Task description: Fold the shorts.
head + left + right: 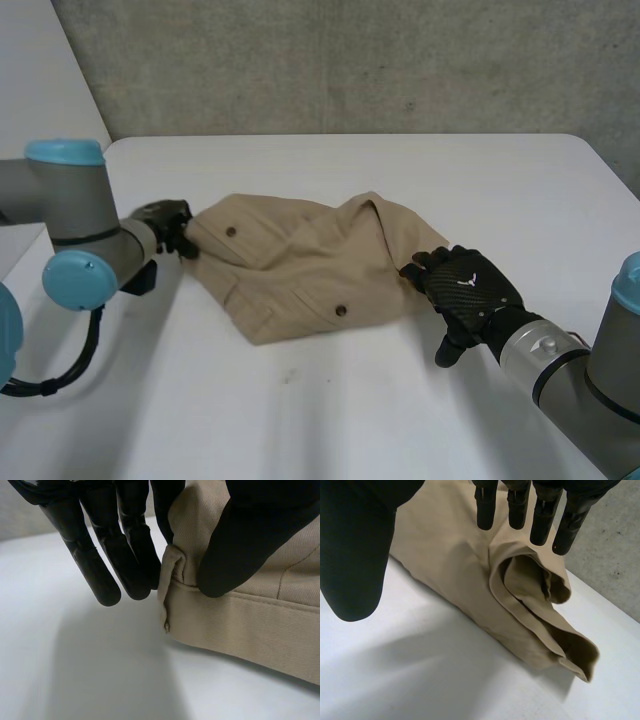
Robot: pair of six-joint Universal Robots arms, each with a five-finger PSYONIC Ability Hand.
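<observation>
The tan shorts (310, 265) lie bunched in the middle of the white table (340, 420), with two dark buttons showing. My left hand (170, 225) is at their left edge. In the left wrist view its thumb (250, 540) presses the hem of the shorts (250, 625) against a finger, pinching a small fold of cloth. My right hand (468, 285) is at the right end of the shorts, open with straight fingers (520, 500) just above the cloth. Under it the shorts (470, 565) show a gaping leg opening.
A grey concrete wall runs behind the table's far edge. Bare white table surface lies in front of the shorts and to both sides of them.
</observation>
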